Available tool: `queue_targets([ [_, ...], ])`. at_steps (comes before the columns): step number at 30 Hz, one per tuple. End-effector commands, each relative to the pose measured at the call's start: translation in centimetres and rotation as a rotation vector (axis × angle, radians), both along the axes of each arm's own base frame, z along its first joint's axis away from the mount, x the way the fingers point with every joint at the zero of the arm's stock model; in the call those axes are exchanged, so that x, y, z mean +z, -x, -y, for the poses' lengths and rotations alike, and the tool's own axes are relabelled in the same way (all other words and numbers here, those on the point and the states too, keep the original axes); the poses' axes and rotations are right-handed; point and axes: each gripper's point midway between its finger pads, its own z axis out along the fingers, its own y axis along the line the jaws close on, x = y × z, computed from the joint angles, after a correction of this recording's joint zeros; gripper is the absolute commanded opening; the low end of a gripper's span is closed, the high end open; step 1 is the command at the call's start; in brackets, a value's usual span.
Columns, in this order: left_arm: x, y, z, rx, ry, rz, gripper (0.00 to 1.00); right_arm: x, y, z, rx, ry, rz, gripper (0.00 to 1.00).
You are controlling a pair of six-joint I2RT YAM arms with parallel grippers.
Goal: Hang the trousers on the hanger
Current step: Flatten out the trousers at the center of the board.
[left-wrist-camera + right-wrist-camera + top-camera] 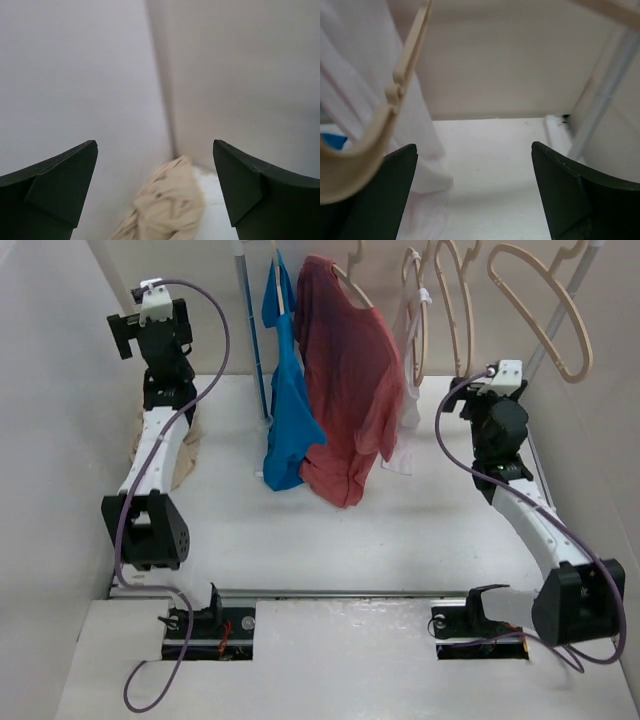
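Observation:
The beige trousers lie crumpled on the table by the left wall, partly hidden under my left arm. In the left wrist view they lie in the corner, below and beyond the jaws. My left gripper is raised above them, open and empty. A wide pale tan hanger hangs empty on the rail at the back right. My right gripper is open and empty below the hangers. A tan hanger arm crosses just left of its jaws.
A blue garment, a red T-shirt and a small white garment hang from the rail. More tan hangers hang beside the empty one. The white rack pole slants at the right. Walls close in on both sides.

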Motion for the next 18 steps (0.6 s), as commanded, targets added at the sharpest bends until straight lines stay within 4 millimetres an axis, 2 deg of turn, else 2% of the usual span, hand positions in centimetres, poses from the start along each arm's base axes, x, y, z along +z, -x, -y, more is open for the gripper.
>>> queue_targets([
  [1, -8.8, 1.3, -5.0, 0.393, -0.07, -0.358, 1.0, 1.4, 3.0, 4.0, -0.241, 0.113, -0.08, 1.0],
  [4, -12.2, 1.6, -5.2, 0.421, -0.281, -0.526, 1.0, 5.0, 4.6, 6.0, -0.359, 0.21, -0.039, 1.0],
  [5, -12.8, 1.5, -4.6, 0.397, -0.312, -0.552, 1.0, 6.0, 5.1, 6.2, -0.377, 0.223, -0.025, 1.0],
  [6, -12.5, 1.0, -3.8, 0.323, -0.328, -0.553, 1.0, 6.4, 5.5, 6.8, -0.414, 0.234, -0.026, 1.0],
  [7, -13.7, 0.6, -3.1, 0.262, -0.317, -0.581, 1.0, 7.3, 5.6, 7.0, -0.429, 0.244, -0.015, 1.0],
  [8, -13.7, 0.8, -2.9, 0.195, -0.316, -0.649, 1.0, 8.1, 6.0, 7.2, -0.434, 0.272, -0.007, 1.0],
  [9, -13.7, 0.5, -2.0, 0.127, -0.299, -0.667, 1.0, 8.2, 6.0, 7.3, -0.436, 0.289, -0.011, 1.0],
  [10, -14.7, -0.3, -2.0, 0.052, -0.249, -0.688, 1.0, 8.8, 6.0, 7.1, -0.426, 0.295, 0.002, 1.0],
  [12, -15.3, -0.6, -0.9, -0.103, -0.079, -0.722, 1.0, 10.2, 6.2, 6.2, -0.369, 0.247, 0.058, 1.0],
  [13, -17.4, -1.4, -0.4, -0.259, 0.015, -0.748, 1.0, 10.7, 6.1, 5.3, -0.315, 0.218, 0.085, 1.0],
  [14, -18.6, -1.4, -0.2, -0.325, 0.087, -0.768, 1.0, 10.0, 6.1, 4.8, -0.288, 0.187, 0.085, 1.0],
  [15, -19.9, -1.2, -0.1, -0.374, 0.166, -0.799, 0.96, 10.4, 6.2, 4.1, -0.249, 0.131, 0.111, 1.0],
  [16, -23.3, -1.6, -0.7, -0.425, 0.231, -0.86, 0.93, 10.4, 5.9, 2.9, -0.162, 0.138, 0.124, 1.0],
  [17, -25.0, -1.8, -0.7, -0.422, 0.265, -0.9, 0.92, 10.5, 5.8, 2.2, -0.121, 0.145, 0.129, 1.0],
  [18, -25.3, -1.9, -1.5, -0.402, 0.282, -0.932, 0.92, 9.9, 5.6, 1.5, -0.085, 0.146, 0.117, 1.0],
])
